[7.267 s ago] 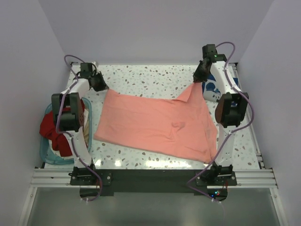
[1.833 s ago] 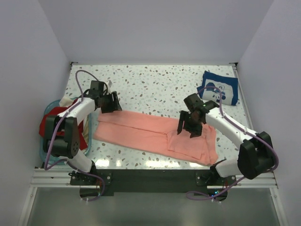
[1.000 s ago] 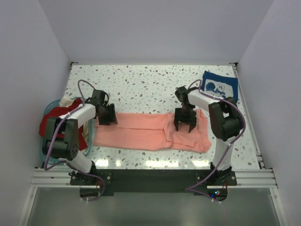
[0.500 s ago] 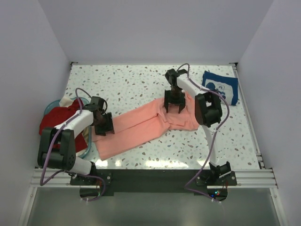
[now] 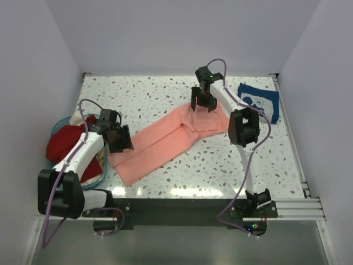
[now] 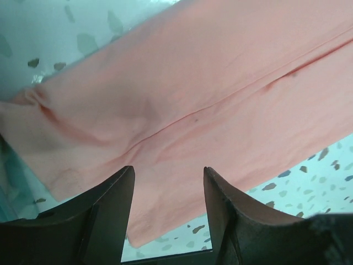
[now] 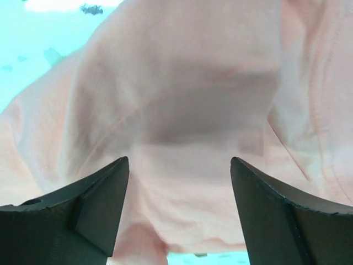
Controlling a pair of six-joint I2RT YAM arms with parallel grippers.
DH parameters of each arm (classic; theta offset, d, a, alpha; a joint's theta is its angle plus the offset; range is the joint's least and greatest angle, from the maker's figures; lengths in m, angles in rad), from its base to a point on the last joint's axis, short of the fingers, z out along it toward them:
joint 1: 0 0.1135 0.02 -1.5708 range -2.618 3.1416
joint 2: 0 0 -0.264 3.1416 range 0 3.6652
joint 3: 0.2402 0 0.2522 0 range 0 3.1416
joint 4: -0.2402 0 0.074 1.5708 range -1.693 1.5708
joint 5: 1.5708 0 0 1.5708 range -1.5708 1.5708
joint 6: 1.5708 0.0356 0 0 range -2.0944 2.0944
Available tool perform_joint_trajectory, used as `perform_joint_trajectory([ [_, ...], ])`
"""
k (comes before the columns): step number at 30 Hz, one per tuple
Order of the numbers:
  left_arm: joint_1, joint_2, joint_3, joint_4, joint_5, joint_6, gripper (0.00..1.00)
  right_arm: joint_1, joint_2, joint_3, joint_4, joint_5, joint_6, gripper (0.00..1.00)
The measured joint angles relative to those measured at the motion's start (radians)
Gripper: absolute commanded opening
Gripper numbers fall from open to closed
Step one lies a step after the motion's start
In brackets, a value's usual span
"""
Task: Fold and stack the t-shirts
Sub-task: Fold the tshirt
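The speckled worktop (image 5: 165,94) carries the salmon-pink t-shirt (image 5: 165,143), which lies flat as a long, narrow band running slantwise from the near left toward the far middle. Its long sides are turned in, and the left wrist view shows the seam where the layers meet. My guess is that it lies lengthwise so each arm can reach one end for the next crosswise fold. At the left edge sits the teal basket (image 5: 59,122) with a dark red shirt (image 5: 63,144) heaped in it, likely waiting its turn. A navy shirt (image 5: 259,102) with white print rests folded at the far right corner, well apart from the pink one, probably marking where the stack goes. The left gripper (image 5: 122,142) hovers over the band's near-left end with its jaws apart and nothing between them, only cloth beneath (image 6: 168,176). The right gripper (image 5: 203,105) hangs over the far end, where the fabric bunches. Its jaws are spread wide above the cloth and hold nothing (image 7: 179,165).
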Motion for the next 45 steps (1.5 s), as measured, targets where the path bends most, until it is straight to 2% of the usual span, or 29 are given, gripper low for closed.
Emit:
perform_joint_trajectory([
  [6,-0.007,0.027,0.043,0.079,0.052,0.000,0.57,-0.003,-0.236,-0.225,0.060,-0.016,-0.032,0.78],
  [11,-0.050,0.105,0.060,0.160,0.074,-0.001,0.57,-0.003,-0.447,-0.481,0.126,-0.062,-0.023,0.78],
  [16,-0.107,0.177,0.061,0.240,0.077,-0.002,0.57,-0.003,-0.466,-0.651,0.166,-0.103,0.005,0.77],
  [19,-0.130,0.201,0.059,0.269,0.068,-0.002,0.57,-0.003,-0.427,-0.673,0.170,-0.114,0.014,0.77],
  [23,-0.154,0.201,0.034,0.318,0.021,-0.003,0.58,-0.003,-0.368,-0.666,0.184,-0.116,0.021,0.76],
  [30,-0.176,0.201,-0.073,0.351,-0.020,-0.019,0.58,-0.003,-0.274,-0.554,0.123,-0.102,0.035,0.76],
  [37,-0.210,0.178,-0.105,0.396,-0.012,-0.053,0.58,-0.005,-0.136,-0.323,-0.009,-0.049,0.031,0.77],
  [45,-0.319,0.154,-0.138,0.418,0.072,-0.124,0.57,-0.034,0.034,-0.007,-0.108,-0.026,-0.007,0.80],
])
